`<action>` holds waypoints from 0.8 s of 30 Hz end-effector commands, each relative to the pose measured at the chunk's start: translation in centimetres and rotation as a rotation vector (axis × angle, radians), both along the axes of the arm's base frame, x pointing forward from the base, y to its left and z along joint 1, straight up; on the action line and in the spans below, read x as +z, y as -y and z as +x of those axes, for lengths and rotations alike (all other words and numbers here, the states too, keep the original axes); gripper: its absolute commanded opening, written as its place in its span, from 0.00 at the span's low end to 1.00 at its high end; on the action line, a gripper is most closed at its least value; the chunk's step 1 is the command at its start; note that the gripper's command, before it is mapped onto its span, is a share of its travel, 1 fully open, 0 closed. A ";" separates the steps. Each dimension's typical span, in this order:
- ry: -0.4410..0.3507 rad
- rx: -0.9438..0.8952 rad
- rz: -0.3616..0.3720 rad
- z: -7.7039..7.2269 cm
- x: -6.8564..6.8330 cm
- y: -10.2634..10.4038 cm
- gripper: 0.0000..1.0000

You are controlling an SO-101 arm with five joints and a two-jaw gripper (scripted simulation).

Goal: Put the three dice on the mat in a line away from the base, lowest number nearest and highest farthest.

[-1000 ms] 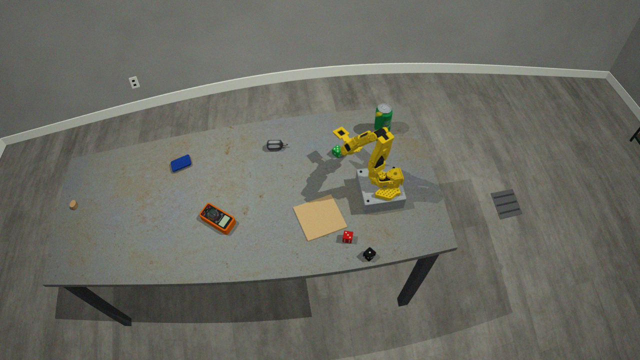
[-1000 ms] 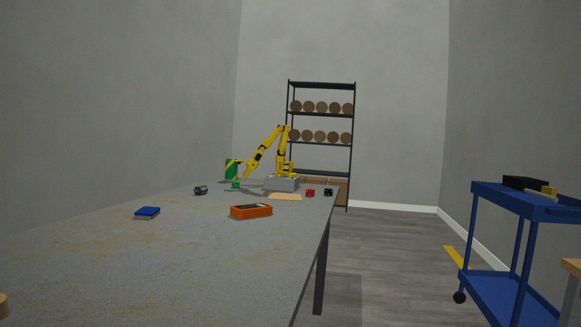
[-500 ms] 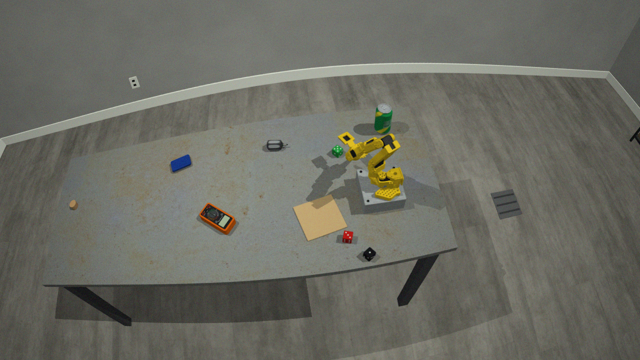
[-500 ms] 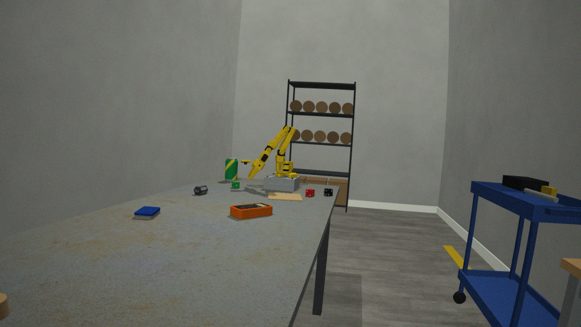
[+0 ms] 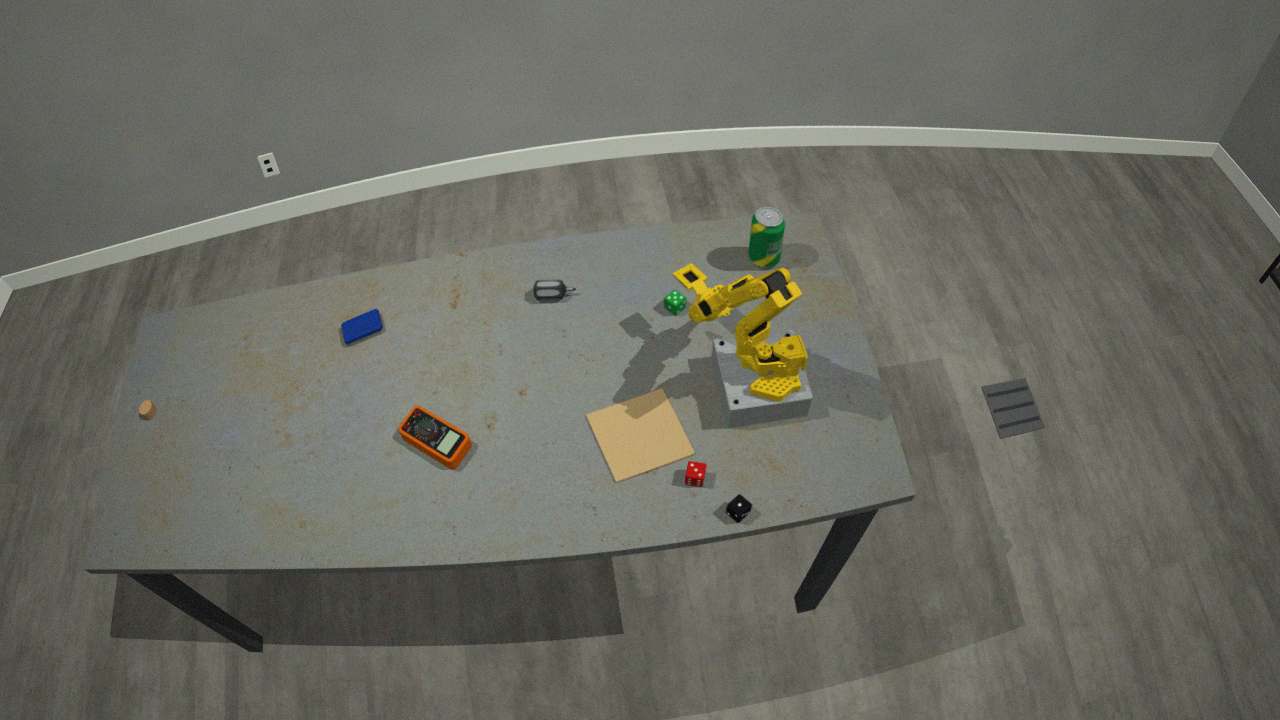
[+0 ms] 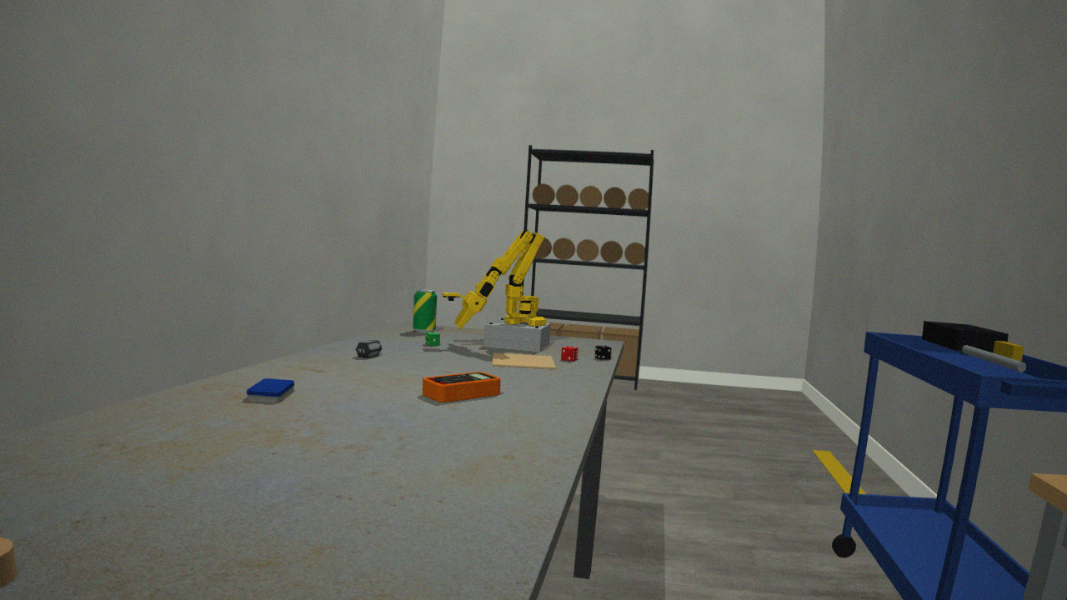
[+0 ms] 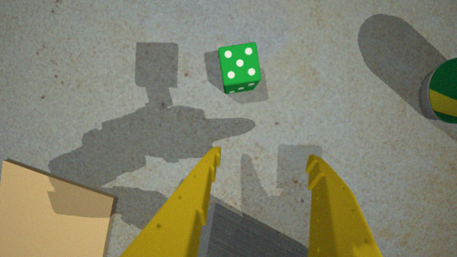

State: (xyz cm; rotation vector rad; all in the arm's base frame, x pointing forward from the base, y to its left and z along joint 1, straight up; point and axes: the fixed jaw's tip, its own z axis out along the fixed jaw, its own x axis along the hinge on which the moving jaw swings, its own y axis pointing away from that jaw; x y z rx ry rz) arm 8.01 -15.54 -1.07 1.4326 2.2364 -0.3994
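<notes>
The bent yellow arm (image 5: 759,308) (image 6: 508,257) reaches out with its end effector (image 5: 694,320) (image 6: 459,325) (image 7: 263,153) angled downward above the tabletop (image 5: 340,501) (image 6: 298,477) (image 7: 321,32); its fingers stand apart, gripping nothing. The green die (image 5: 674,302) (image 6: 432,339) (image 7: 240,64) sits flat near them, five up; it lies off the mat (image 5: 640,436) (image 6: 523,362) (image 7: 53,214).

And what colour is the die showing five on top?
Green with white pips; clearest in the wrist view.

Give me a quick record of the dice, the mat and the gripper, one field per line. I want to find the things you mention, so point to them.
green die (image 5: 674,302) (image 6: 432,339) (image 7: 239,63): five up, off mat
red die (image 5: 695,473) (image 6: 568,354): three up, off mat
black die (image 5: 738,507) (image 6: 603,352): one up, off mat
mat (image 5: 639,436) (image 6: 523,362) (image 7: 53,214): tan, no dice on it
gripper (image 7: 264,153): open, nothing between fingers
</notes>
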 end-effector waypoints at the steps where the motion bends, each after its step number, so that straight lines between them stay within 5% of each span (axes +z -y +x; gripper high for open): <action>1: 0.002 0.049 0.008 0.7 -0.1 -0.7 0.35; 10: 0.002 0.219 0.009 3.2 -0.1 -2.4 0.35; 24: 0.001 0.696 0.012 8.0 -0.1 -9.1 0.35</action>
